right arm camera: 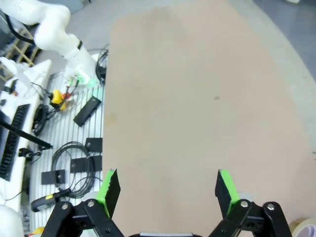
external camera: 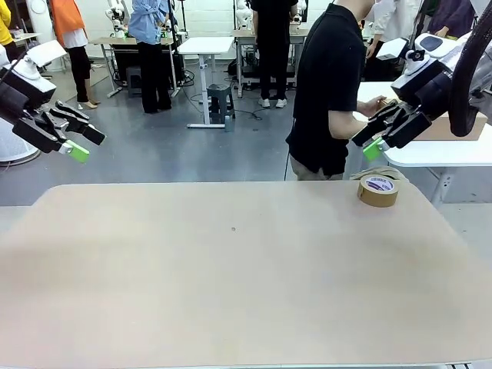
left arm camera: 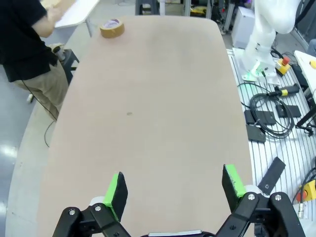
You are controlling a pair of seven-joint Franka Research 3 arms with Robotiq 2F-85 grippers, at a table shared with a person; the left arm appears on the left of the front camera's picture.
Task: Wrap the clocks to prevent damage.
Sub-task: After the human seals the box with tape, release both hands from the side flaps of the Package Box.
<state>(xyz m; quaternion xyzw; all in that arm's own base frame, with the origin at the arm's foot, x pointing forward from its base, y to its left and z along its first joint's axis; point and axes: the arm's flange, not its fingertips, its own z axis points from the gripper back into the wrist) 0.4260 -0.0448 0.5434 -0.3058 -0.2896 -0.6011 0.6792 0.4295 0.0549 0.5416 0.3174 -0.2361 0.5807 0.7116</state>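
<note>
The clocks are out of view. My left gripper [external camera: 79, 140] hangs open above the table's left side, nothing between its fingers; in the left wrist view the left gripper [left arm camera: 173, 185] spreads its green pads wide over bare tabletop. Raised at the far right, my right gripper [external camera: 377, 138] is open and empty too, and the right gripper [right arm camera: 165, 190] looks down on bare table. A person in a black shirt [external camera: 327, 84] stands at the far right edge, hands on a side table.
A roll of brown tape [external camera: 377, 190] lies on the beige table [external camera: 231, 277] near its far right corner, the same tape [left arm camera: 112, 28] showing in the left wrist view. A white side table [external camera: 438, 154] stands behind it. Cables [left arm camera: 269, 111] lie on the ribbed metal base beside the table.
</note>
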